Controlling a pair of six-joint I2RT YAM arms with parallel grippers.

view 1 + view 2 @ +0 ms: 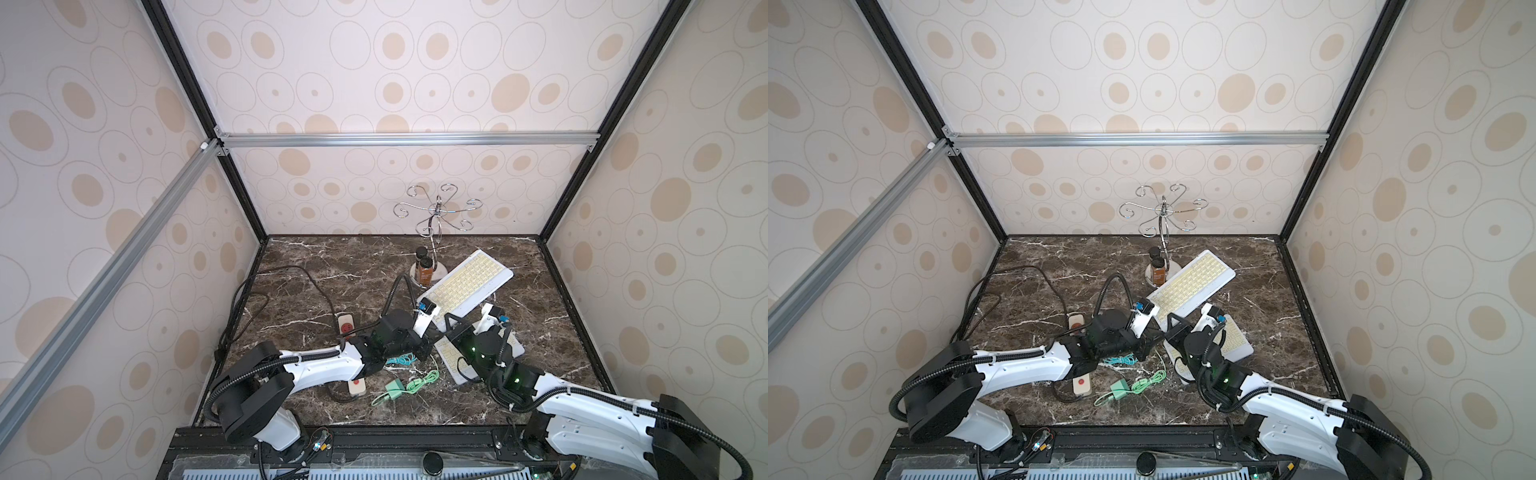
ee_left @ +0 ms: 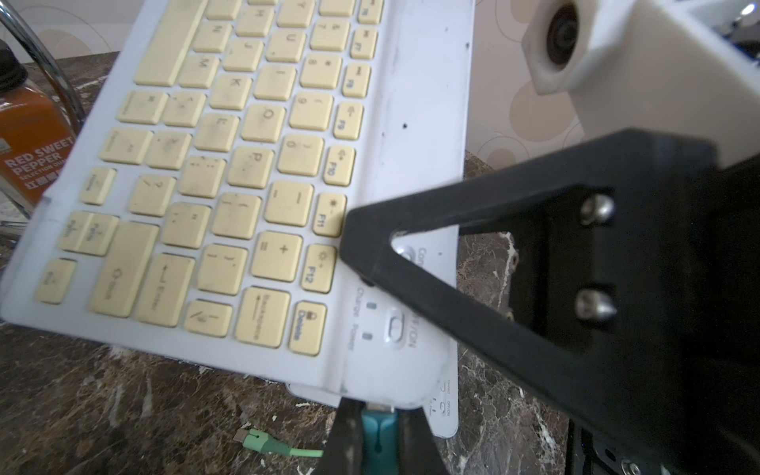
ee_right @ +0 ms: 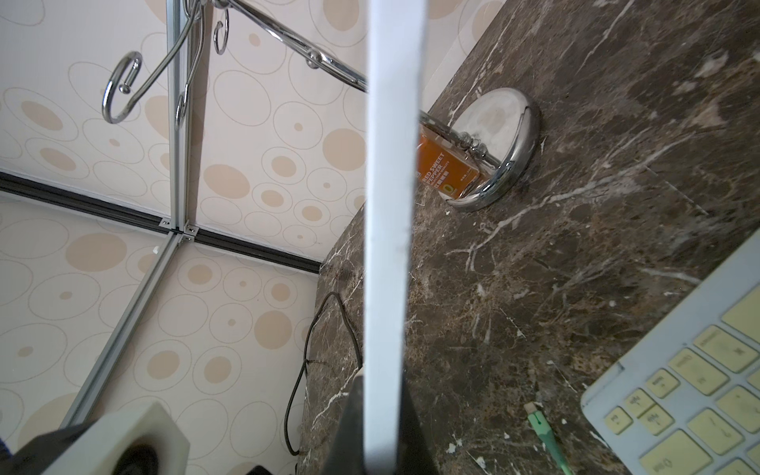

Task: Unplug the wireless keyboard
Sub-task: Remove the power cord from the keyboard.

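The white wireless keyboard (image 1: 467, 286) with yellow keys is lifted off the table and tilted in both top views. In the left wrist view a teal cable plug (image 2: 380, 436) sits in the keyboard's (image 2: 230, 185) short edge. My left gripper (image 2: 380, 415) is shut on that plug. My right gripper (image 3: 382, 411) is shut on the keyboard's long edge (image 3: 390, 205), seen edge-on as a white strip. One of its black fingers (image 2: 411, 255) lies over the keyboard's top corner. The teal cable (image 1: 401, 360) trails onto the table under my left wrist.
A second white keyboard (image 1: 513, 349) lies flat under my right arm. A green cable with its charger (image 1: 395, 388) lies in front. Two power strips (image 1: 346, 324) and black cords are at the left. A chrome hook stand (image 1: 436, 208) and spice bottles (image 1: 424, 270) stand behind.
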